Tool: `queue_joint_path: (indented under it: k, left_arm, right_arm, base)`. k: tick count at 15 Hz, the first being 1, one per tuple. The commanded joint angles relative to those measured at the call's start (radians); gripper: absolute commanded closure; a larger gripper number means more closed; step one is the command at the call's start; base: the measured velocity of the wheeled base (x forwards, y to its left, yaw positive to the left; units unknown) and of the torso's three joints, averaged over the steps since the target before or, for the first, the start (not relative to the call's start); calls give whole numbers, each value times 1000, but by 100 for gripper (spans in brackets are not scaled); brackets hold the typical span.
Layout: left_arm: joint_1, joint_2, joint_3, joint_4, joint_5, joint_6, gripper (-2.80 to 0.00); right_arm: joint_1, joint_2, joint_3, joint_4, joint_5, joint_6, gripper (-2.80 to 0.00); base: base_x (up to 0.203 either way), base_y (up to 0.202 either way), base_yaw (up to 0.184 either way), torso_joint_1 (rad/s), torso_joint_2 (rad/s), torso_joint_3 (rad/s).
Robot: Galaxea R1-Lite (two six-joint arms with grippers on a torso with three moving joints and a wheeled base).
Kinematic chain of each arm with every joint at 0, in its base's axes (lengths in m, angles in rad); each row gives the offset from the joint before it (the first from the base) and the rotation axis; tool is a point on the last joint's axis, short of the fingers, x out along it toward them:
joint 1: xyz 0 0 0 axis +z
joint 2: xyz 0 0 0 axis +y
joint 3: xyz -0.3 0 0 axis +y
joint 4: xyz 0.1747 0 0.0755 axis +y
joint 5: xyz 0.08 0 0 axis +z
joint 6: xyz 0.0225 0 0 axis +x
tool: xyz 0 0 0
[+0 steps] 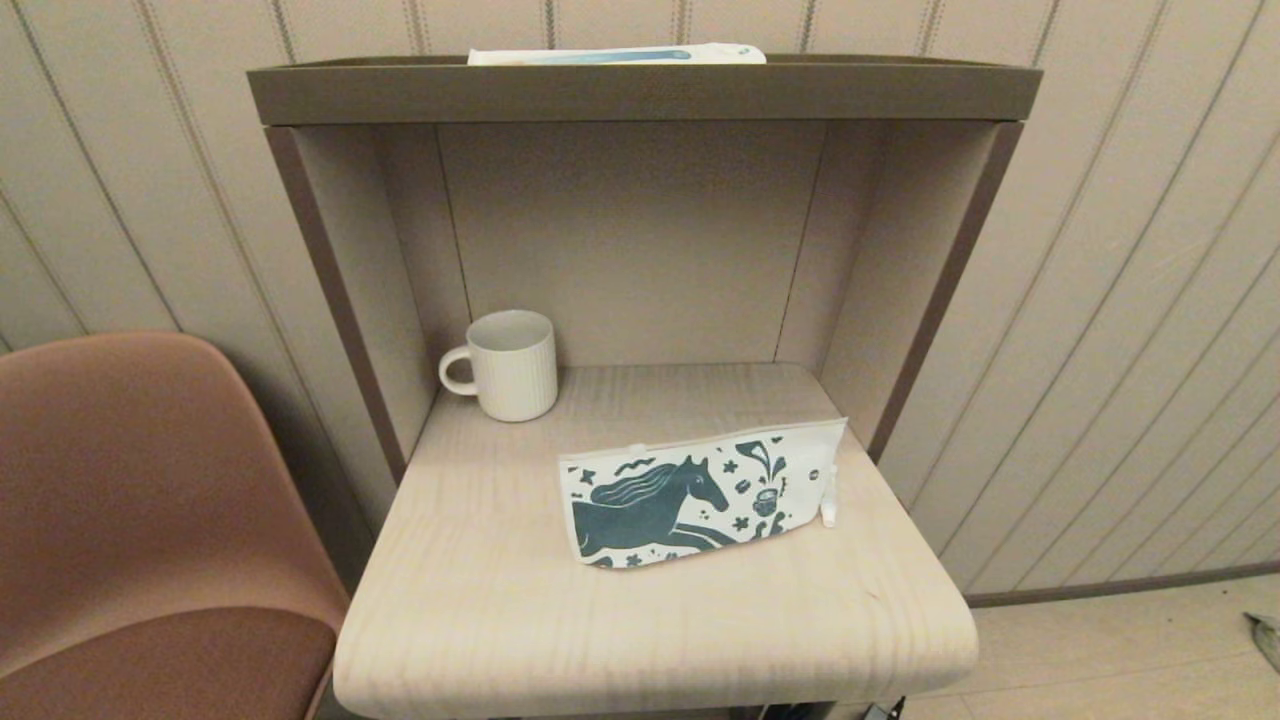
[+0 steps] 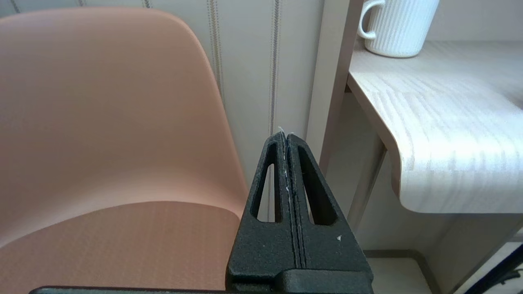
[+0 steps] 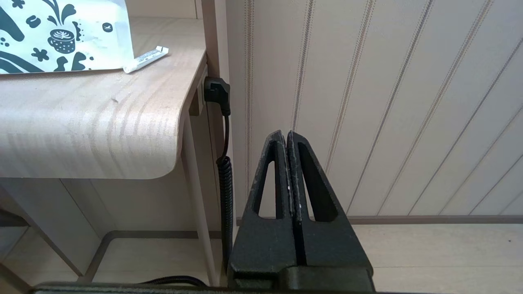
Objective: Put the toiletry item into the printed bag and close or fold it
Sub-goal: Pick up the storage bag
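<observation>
The printed bag (image 1: 700, 495), white with a dark teal horse, stands upright on the wooden shelf board (image 1: 480, 600), right of centre. A small white tube lies at its right end. A white toiletry item with a blue stripe (image 1: 617, 55) lies on the top tray of the unit; only its upper edge shows. Neither gripper appears in the head view. My left gripper (image 2: 286, 136) hangs shut and empty below the board's left edge, next to the chair. My right gripper (image 3: 286, 134) is shut and empty, low and right of the board, with the bag's corner (image 3: 61, 36) above it.
A white ribbed mug (image 1: 512, 365) stands at the back left of the board. A brown chair (image 1: 130, 500) stands left of the unit. A black coiled cable (image 3: 224, 171) hangs from a plug on the unit's right side. The brown top tray (image 1: 640, 92) overhangs the niche.
</observation>
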Motion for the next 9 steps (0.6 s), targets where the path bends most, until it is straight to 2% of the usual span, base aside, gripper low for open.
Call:
queue_joint_path:
  k: [1,9]
  left_arm:
    - [0,0,0,3,-1,3,0]
    - [2,19,-26,28,0,22,0]
  right_arm:
    - [0,2,0,-1,1,-2,0]
    - [0,2,0,-2,2,-13,0]
  base:
    - [0,0,0,0,0,0]
    - [0,0,0,0,0,0]
